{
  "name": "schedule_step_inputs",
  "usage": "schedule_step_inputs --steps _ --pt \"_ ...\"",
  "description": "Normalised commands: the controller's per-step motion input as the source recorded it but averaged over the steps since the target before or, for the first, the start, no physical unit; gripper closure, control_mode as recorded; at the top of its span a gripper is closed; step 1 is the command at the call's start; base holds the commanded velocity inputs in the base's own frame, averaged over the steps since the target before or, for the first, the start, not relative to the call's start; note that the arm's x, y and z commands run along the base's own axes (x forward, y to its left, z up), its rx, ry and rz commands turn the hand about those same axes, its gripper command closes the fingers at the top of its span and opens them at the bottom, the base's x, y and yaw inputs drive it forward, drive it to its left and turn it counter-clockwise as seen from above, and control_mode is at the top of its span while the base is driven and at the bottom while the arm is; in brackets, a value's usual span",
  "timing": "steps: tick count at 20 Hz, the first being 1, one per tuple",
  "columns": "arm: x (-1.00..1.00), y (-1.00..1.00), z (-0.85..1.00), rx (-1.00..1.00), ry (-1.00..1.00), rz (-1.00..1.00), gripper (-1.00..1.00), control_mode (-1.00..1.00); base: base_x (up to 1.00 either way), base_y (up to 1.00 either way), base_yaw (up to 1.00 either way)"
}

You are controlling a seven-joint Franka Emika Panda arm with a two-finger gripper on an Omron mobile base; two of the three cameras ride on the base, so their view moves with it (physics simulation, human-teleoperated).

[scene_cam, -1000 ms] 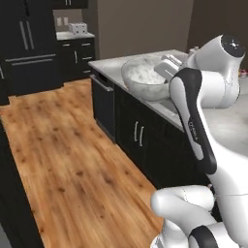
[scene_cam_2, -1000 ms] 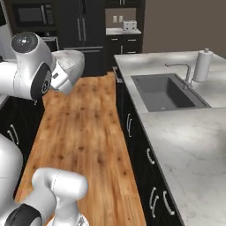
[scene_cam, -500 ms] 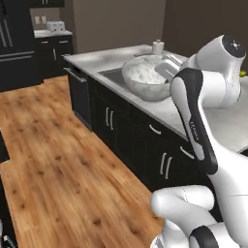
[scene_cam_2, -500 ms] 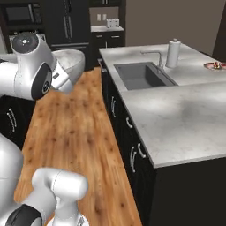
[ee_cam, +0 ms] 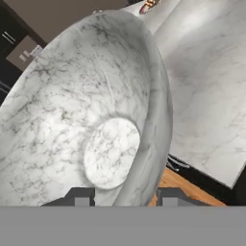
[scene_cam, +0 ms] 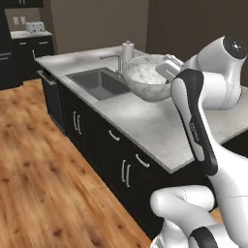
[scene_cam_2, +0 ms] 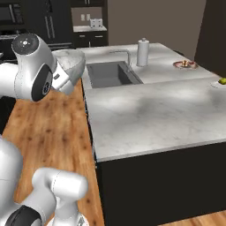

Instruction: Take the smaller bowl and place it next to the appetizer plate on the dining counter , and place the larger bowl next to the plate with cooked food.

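My gripper (ee_cam: 125, 197) is shut on the rim of the larger bowl (ee_cam: 96, 110), a deep white bowl with grey veining, one finger inside and one outside. The arm carries this bowl (scene_cam: 145, 76) above the floor beside the dining counter (scene_cam: 145, 126); in the right base view the bowl (scene_cam_2: 71, 62) hangs left of the counter's (scene_cam_2: 154, 110) near edge. The plate with cooked food (scene_cam_2: 184, 64) sits far back on the counter. The appetizer plate (scene_cam_2: 220, 82) with a yellow-green piece lies at the right edge. The smaller bowl is out of view.
A steel sink (scene_cam_2: 110, 75) with a tap (scene_cam_2: 126, 55) is set in the counter, and a paper towel roll (scene_cam_2: 142, 52) stands behind it. Black cabinets run under the slab. Wooden floor (scene_cam: 38, 174) lies to the left, with dark kitchen units behind.
The whole picture has shifted: the base has driven along the island, so the sink now lies farther off. The marble bowl stays held in the gripper.
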Motion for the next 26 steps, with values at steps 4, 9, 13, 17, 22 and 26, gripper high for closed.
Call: schedule_step_inputs --steps 4,9,13,17,22,26 --pt "0.0 0.0 0.0 0.0 0.0 0.0 1.0 1.0 0.11 -1.0 0.0" --pt "0.0 0.0 0.0 0.0 0.0 0.0 1.0 1.0 0.09 -1.0 0.0" --pt "0.0 0.0 0.0 0.0 0.0 0.0 1.0 1.0 0.36 -1.0 0.16" --pt "0.0 0.0 0.0 0.0 0.0 0.0 1.0 1.0 0.34 -1.0 0.39" --pt "0.0 0.0 0.0 0.0 0.0 0.0 1.0 1.0 0.05 -1.0 0.41" --pt "0.0 0.0 0.0 0.0 0.0 0.0 1.0 1.0 -0.01 -1.0 0.25"
